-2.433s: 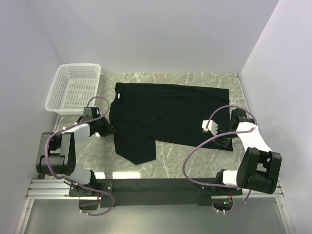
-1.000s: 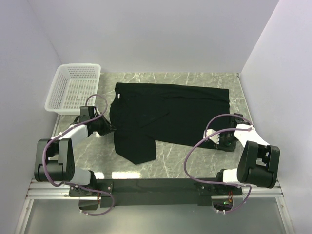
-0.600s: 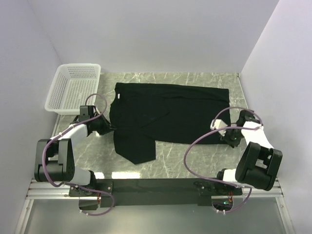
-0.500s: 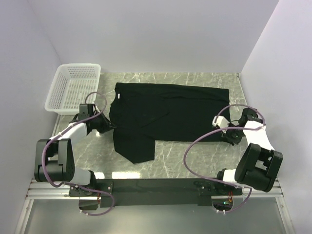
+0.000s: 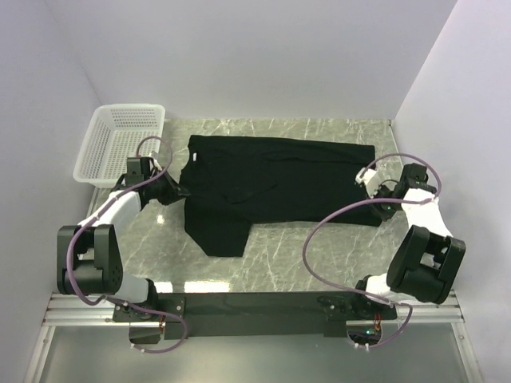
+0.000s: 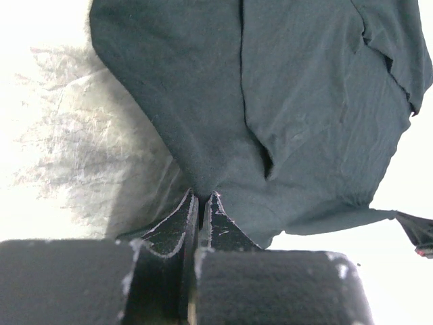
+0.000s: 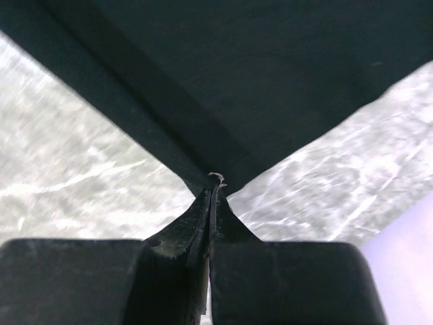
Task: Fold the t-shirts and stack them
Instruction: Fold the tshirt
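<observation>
Pinching left gripper (image 6: 201, 200): fingers were closed on the t-shirt (image 5: 279, 175), near the desk's left edge.
Right gripper (image 7: 213, 186): clamped on the t-shirt's corner, right edge.
Basket (image 5: 86, 152): far-left corner.

White mesh basket (image 5: 94, 148): far-left corner of table (image 5: 295, 255), upright, open side up. Table: grey-green marble, veined. Pale walls (image 5: 263, 56) on three sides.

You got no readable text, brand or number here; the small white tag (image 5: 194, 159) on the t-shirt (image 5: 279, 179) was too tiny to read.
</observation>
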